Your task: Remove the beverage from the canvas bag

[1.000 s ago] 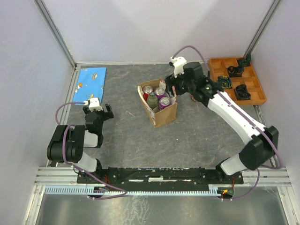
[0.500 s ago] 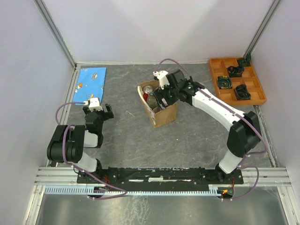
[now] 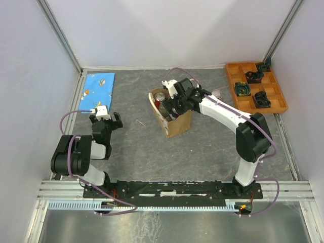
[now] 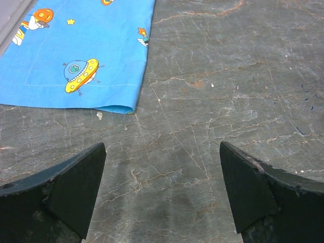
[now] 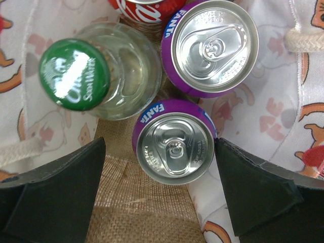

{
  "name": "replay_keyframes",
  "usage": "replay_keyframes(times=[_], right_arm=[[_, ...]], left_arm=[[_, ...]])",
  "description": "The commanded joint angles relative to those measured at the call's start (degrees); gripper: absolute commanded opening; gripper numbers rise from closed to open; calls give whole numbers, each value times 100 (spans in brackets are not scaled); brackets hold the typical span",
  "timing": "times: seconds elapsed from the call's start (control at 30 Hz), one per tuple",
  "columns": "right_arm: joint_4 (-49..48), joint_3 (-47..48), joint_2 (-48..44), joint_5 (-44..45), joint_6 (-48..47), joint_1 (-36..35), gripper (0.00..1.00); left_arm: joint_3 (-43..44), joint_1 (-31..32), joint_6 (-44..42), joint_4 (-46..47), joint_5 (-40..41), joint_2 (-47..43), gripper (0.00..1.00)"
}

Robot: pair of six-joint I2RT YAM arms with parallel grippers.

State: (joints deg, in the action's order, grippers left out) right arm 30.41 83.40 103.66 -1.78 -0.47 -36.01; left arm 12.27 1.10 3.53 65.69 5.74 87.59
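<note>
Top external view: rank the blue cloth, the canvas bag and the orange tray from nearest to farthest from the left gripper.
From the left gripper:
1. blue cloth, just beyond it, in the far-left corner.
2. canvas bag, mid-table, off to its right.
3. orange tray, in the far-right corner.

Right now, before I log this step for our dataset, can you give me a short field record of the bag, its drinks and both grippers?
canvas bag: upright, mid-table, top open
contents, right wrist view: green-capped bottle, red can, upper Fanta can, lower Fanta can
right gripper: open, above the bag, jaws either side of lower Fanta can, nothing held
left gripper: open, over bare table, near blue cloth
</note>
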Motion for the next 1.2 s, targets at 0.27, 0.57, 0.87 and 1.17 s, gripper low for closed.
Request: replay_keyframes(times=[0.27,0.57,0.87,1.17], right_arm=[[-114,412,595,555,-35,20,92],[74,466,700,545,73,15,0],[-31,780,-210,533,160,15,0],[-471,1192,-1366,980,107,7,0]], left_arm=[[110,21,-248,198,64,-58,99],[113,21,-248,198,63,-55,99],[113,24,-248,196,61,-57,99],[113,21,-247,194,64,-58,99]])
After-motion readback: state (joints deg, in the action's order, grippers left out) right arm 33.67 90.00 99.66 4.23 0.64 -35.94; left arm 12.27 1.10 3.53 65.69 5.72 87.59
